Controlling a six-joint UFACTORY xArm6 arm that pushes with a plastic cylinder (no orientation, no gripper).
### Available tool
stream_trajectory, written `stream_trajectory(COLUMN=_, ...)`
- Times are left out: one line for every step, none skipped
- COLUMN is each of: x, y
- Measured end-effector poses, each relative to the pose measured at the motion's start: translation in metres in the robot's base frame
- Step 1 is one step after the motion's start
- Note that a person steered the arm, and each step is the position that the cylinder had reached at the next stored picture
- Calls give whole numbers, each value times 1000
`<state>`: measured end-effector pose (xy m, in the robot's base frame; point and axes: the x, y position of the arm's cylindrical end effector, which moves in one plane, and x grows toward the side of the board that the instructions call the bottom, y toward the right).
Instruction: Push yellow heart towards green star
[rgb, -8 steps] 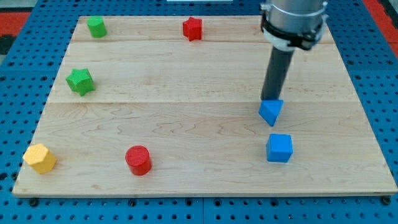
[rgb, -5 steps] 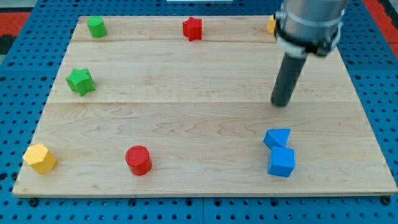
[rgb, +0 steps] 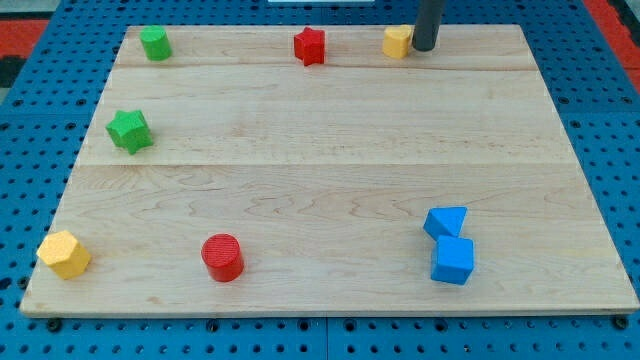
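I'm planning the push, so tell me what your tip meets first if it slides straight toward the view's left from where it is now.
My tip sits at the right side of the yellow heart, apparently touching it, so the heart comes first. Further along that line stands the red star, then the green block. The green star lies lower.

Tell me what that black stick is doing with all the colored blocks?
It's a robot arm's rod, and my tip sits at the view's top, right against the right side of the yellow heart. The job is to slide that heart leftward to the green star, which is far off on the view's left. A red star stands just left of the heart. The heart hasn't reached the green star yet.
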<state>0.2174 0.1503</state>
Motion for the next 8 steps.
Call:
stream_trajectory(x=-9, y=-2)
stream_trajectory(x=32, y=-82)
stream_trajectory(x=29, y=-99)
stream_trajectory(x=-2, y=-84)
stream_trajectory(x=-23, y=-85)
stream_trajectory(x=6, y=-141)
stream_trajectory(x=72, y=-170)
stream_trajectory(x=71, y=-166)
